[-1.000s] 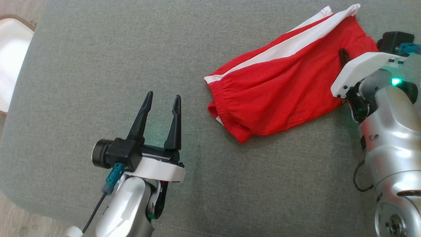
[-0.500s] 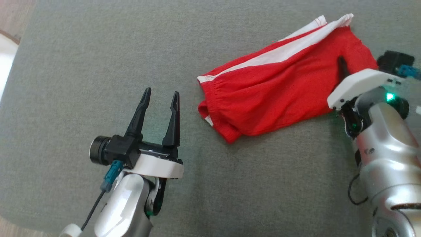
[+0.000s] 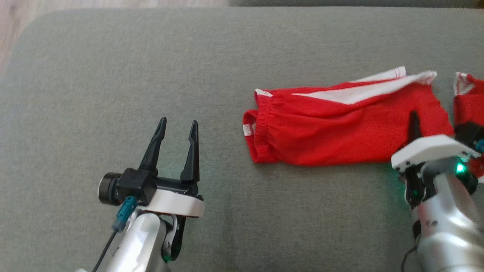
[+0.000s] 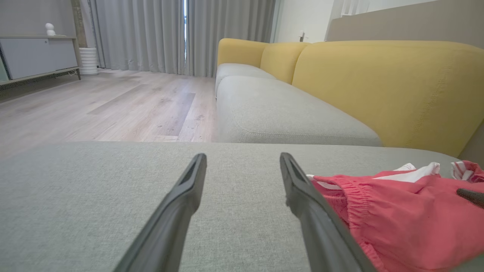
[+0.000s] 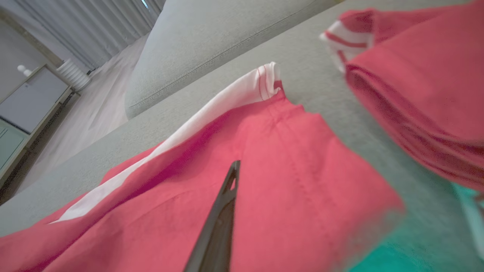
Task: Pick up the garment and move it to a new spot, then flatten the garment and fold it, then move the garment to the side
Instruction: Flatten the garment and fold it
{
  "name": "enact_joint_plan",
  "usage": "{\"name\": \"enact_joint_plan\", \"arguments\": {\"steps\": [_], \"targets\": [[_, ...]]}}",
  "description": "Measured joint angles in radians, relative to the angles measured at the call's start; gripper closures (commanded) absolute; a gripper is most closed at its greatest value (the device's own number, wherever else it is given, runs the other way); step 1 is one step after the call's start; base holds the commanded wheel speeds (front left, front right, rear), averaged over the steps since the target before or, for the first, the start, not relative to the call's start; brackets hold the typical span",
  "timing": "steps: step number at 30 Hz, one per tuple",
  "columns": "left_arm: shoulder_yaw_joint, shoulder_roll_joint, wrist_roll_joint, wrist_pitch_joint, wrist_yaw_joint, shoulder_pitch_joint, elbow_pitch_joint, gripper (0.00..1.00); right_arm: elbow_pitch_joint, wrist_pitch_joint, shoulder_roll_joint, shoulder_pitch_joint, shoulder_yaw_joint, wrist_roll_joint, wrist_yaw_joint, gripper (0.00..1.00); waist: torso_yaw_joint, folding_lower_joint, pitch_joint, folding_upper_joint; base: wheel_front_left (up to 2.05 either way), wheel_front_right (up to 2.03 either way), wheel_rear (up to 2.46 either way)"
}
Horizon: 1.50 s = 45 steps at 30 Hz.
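Note:
The garment (image 3: 332, 128) is a pair of red shorts with a white side stripe, lying flat on the grey cushion (image 3: 113, 75), waistband to the left. My right gripper (image 3: 414, 117) is at its right leg end. One dark finger lies on top of the red cloth (image 5: 302, 181) and the other is hidden under it, so the gripper (image 5: 235, 166) is shut on the garment. Another red garment lies folded at the far right. My left gripper (image 3: 179, 121) hovers open and empty left of the waistband (image 4: 408, 211), well apart from it (image 4: 242, 156).
The cushion's rounded far-left corner borders the wooden floor (image 3: 113, 3). Beyond it, in the left wrist view, are a yellow sofa back (image 4: 378, 83) with a grey seat (image 4: 283, 113) and a low cabinet (image 4: 34, 56) by the curtains.
The head camera has shifted, so the whole picture moved. The garment has swung from slanting to lying nearly level, with the right gripper still pinching its leg. The left gripper stays open.

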Motion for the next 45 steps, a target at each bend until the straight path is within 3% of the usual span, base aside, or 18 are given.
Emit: {"name": "enact_joint_plan", "arguments": {"steps": [10,23,32,45], "targets": [[0.015,0.000,0.008,0.000,-0.008,0.033,0.000,0.00,-0.137,0.003,0.032,0.161,-0.076,0.005,0.000,1.00,-0.041,-0.0002,-0.060,0.0000,0.00,0.00,0.00],[0.016,0.001,0.019,0.000,-0.018,0.044,0.001,0.00,-0.169,-0.011,0.036,0.181,-0.039,0.073,0.000,1.00,-0.032,0.0001,-0.053,0.0000,0.00,0.00,0.00],[0.016,0.001,0.019,0.000,-0.018,0.044,0.006,0.00,-0.219,-0.043,0.036,0.162,0.065,0.127,0.000,1.00,-0.020,0.0001,-0.066,0.0000,0.00,0.00,0.00],[0.017,0.001,0.019,0.000,-0.018,0.045,0.020,0.00,-0.366,-0.062,0.035,0.159,0.354,0.259,0.000,1.00,-0.001,0.0000,-0.095,0.0000,0.00,0.00,0.00]]}}
